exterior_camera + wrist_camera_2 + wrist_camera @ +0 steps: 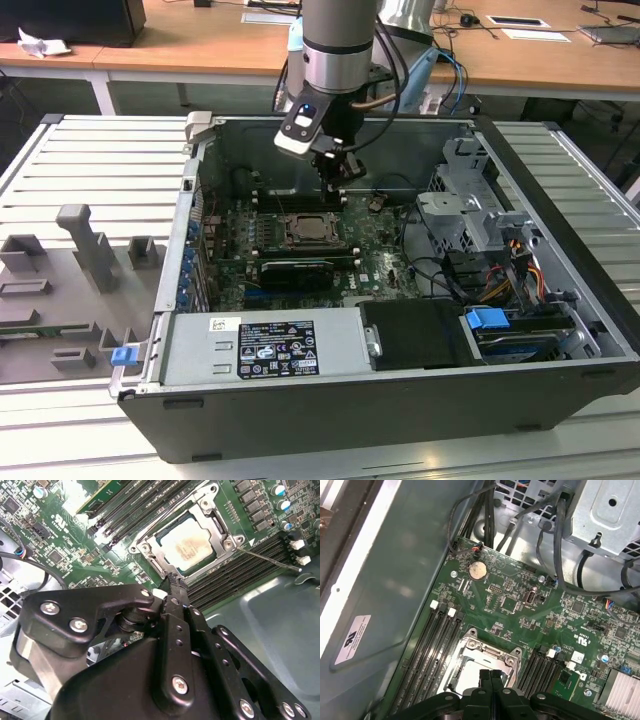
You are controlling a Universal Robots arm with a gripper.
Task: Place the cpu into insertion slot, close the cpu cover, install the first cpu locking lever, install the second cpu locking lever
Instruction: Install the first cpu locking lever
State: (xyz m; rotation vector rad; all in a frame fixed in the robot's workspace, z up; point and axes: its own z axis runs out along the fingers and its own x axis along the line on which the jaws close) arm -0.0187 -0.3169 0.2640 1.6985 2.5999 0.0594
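Inside the open computer case [400, 410], the insertion slot [216, 524] has its cover [150, 550] down, we judge, framing the cpu [187, 545] seated within. One thin lever [270, 560] juts out from the slot, apparently unlatched. Our fingers [175, 600], pressed together, are poised just beside the slot's rim.

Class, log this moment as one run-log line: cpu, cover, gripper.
cpu: in insertion slot | cpu cover: down over cpu | gripper: fingers shut, tip by cpu cover's edge
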